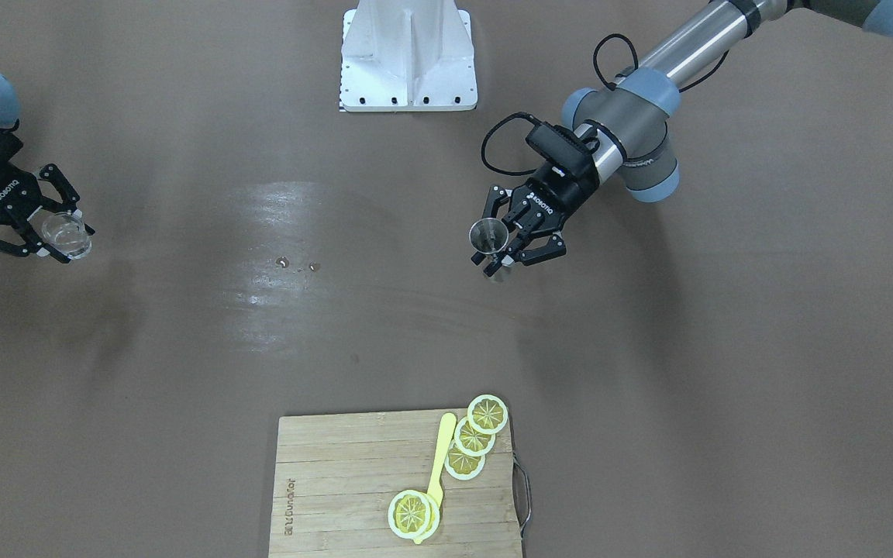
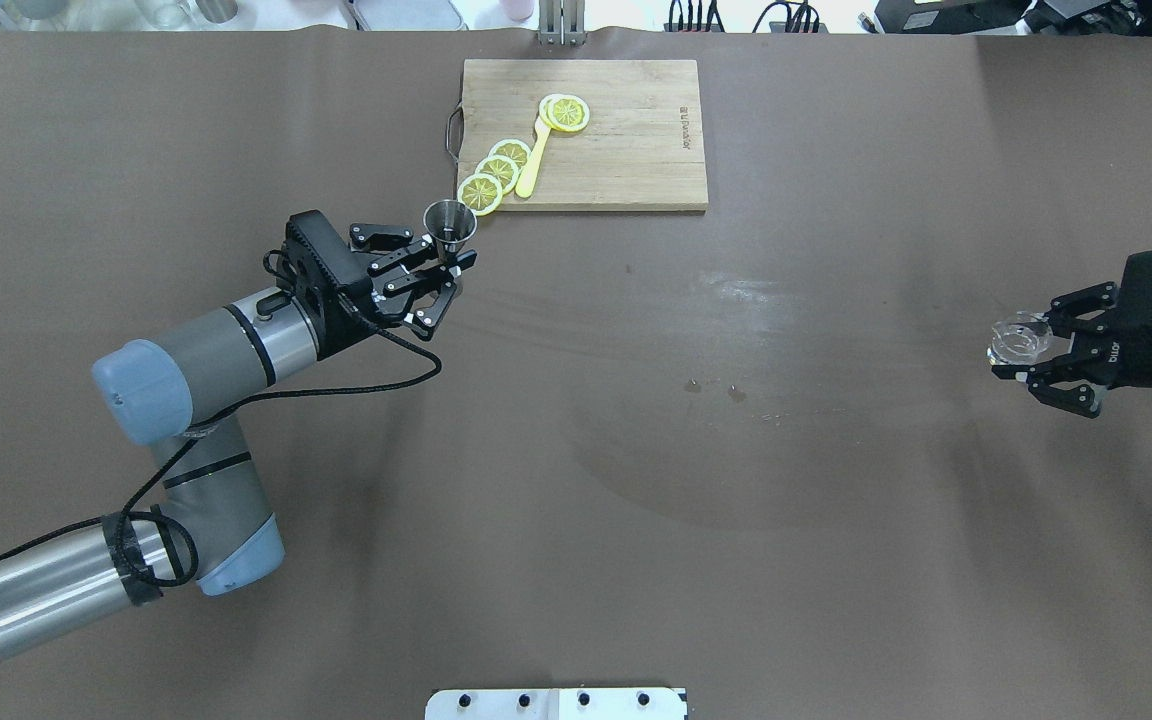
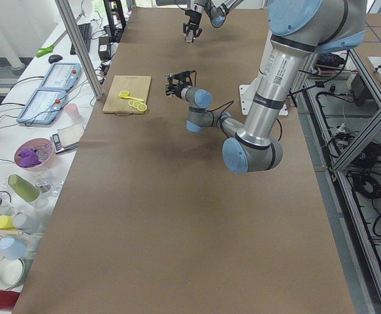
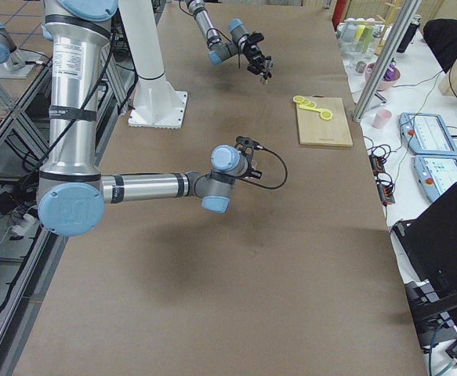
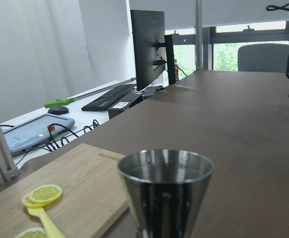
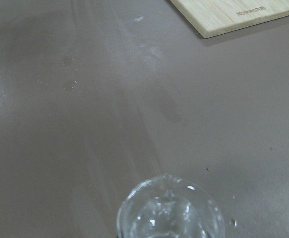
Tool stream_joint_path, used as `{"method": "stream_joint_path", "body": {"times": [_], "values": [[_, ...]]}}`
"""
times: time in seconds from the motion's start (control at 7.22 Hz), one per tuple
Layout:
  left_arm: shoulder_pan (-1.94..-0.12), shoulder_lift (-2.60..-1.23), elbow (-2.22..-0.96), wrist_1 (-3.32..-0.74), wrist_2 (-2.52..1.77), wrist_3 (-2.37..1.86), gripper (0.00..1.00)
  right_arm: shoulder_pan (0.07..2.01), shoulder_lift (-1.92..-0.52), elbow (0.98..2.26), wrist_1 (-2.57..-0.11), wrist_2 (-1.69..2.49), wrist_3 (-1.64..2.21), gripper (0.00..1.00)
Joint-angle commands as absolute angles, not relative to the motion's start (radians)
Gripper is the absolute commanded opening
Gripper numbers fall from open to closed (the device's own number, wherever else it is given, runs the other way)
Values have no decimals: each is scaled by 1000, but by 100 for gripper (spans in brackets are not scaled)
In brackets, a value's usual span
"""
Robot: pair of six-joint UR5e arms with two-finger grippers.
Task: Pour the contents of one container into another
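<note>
A small steel jigger cup stands upright in my left gripper, which is shut on its lower part; the same steel cup shows in the front view and stands at the bottom middle of the left wrist view. Far off at the table's other side, my right gripper is shut on a clear glass, also seen in the front view and from above in the right wrist view. Both containers are held above the brown table, wide apart.
A wooden cutting board with lemon slices and a yellow spoon lies at the table's far edge, just beyond the jigger. A few droplets mark the table's middle. The robot's white base stands at the near edge.
</note>
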State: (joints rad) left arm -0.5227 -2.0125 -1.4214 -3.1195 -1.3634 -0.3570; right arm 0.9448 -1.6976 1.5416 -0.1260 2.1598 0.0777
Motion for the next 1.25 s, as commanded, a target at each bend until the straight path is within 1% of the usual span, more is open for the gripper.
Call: {"method": "stream_joint_path", "body": {"times": [0.0,0.42,0.69,0.97,1.11], "values": [[-517,-1951,-1459,-3106,-1210,-396,0,971,-1712,1415,61,2158,87,0],[-508,-1908,-1469,-3027,-996,-544,0,991,-1700,1251,229,2134,124,0],[-506,-1885,-1488,-2975,-974,-651,0,992,-1684,1212,252,2125,164,0],[-502,-1864,-1488,-2944,-857,-693,0,992,-1619,1181,252,2125,219,0],[-502,-1841,-1499,-2883,-812,-727,0,989,-1605,1172,252,2123,221,0]]}}
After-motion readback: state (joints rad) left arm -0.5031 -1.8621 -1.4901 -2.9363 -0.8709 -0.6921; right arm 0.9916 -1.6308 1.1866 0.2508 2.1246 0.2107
